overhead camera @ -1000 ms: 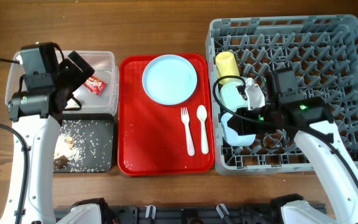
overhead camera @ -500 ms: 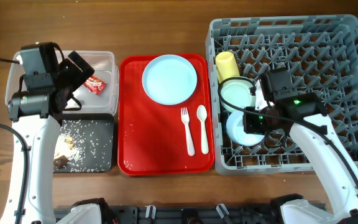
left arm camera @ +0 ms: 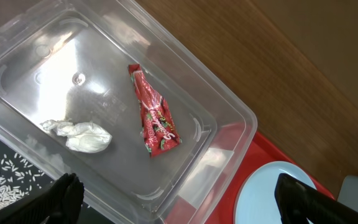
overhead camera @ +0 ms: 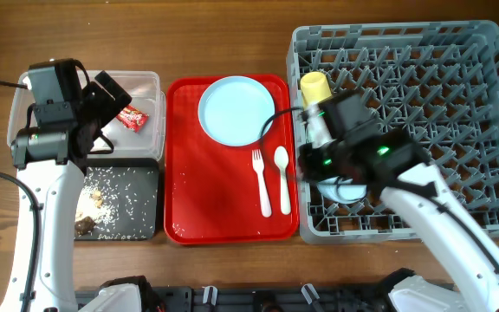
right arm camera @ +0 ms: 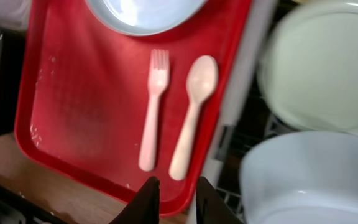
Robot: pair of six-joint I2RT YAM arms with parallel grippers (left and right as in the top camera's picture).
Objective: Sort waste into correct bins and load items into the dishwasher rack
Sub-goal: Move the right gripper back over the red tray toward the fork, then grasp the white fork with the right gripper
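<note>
My right gripper [right arm camera: 178, 182] [overhead camera: 303, 169] hangs over the seam between red tray and dishwasher rack [overhead camera: 440, 69], jaws slightly open and empty. The white fork [right arm camera: 151, 112] [overhead camera: 261, 182] and spoon [right arm camera: 191, 118] [overhead camera: 283, 178] lie just ahead of it, below the pale blue plate [overhead camera: 236, 108]. In the rack sit the yellow cup [overhead camera: 314, 87], pale green bowl [right arm camera: 322, 74] and pale blue bowl [right arm camera: 309, 174] [overhead camera: 340, 189]. My left gripper [left arm camera: 182, 199] [overhead camera: 109, 113] is wide open above the clear tub [left arm camera: 216, 118], which holds the red wrapper [left arm camera: 155, 115] [overhead camera: 132, 117] and white tissue [left arm camera: 79, 134].
The red tray [overhead camera: 206, 191] lies between the bins and the rack. A black tray [overhead camera: 141, 204] with rice-like scraps [overhead camera: 102, 199] sits in front of the clear tub [overhead camera: 150, 87]. My right arm crosses the rack's front left part.
My right gripper has let go of the pale blue bowl in the rack and swung left to the tray's edge, its jaws parting a little. The left arm has not moved.
</note>
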